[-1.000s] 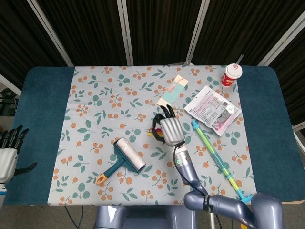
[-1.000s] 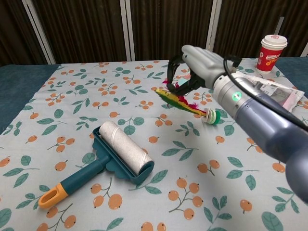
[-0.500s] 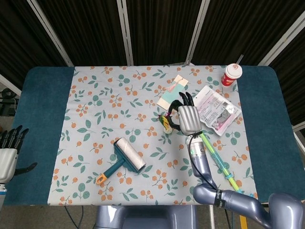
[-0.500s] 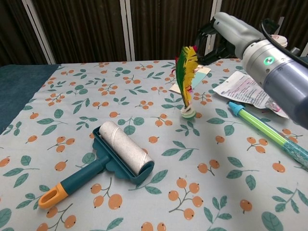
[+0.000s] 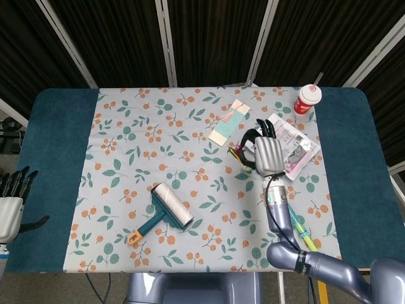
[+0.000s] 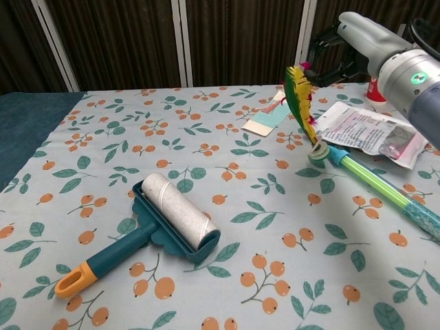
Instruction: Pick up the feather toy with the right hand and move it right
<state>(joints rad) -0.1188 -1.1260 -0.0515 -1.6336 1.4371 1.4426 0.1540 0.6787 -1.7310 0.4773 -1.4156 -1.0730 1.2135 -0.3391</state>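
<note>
Your left hand (image 5: pixel 11 202) rests off the worktop's (image 5: pixel 57 158) left edge, at nine o'clock in the head view, its dark fingers (image 5: pixel 16 180) apart and holding nothing. Moving right across the fruit-print cloth (image 5: pixel 139 145), a teal lint roller (image 6: pixel 172 223) with an orange-tipped handle lies at about seven o'clock of the worktop's centre, well apart from everything else. Past centre, a pale card with a pink tassel (image 5: pixel 229 121) lies flat at roughly one o'clock.

Just right of that card, your right hand (image 5: pixel 268 154) pinches the feather toy (image 6: pixel 302 103) by its upper feathers. The chest view shows the toy hanging tilted, yellow and green plumes up, its round white-and-green base (image 6: pixel 317 152) low, just beside the far end of the green and blue stick (image 6: pixel 385 194); whether the base touches the cloth cannot be told. The stick runs from there toward five o'clock.

Under and behind your right hand lies a printed plastic packet (image 6: pixel 371 130), and beyond it, near the worktop's far right corner at two o'clock, stands a red paper cup (image 5: pixel 307 99) with a white lid.
</note>
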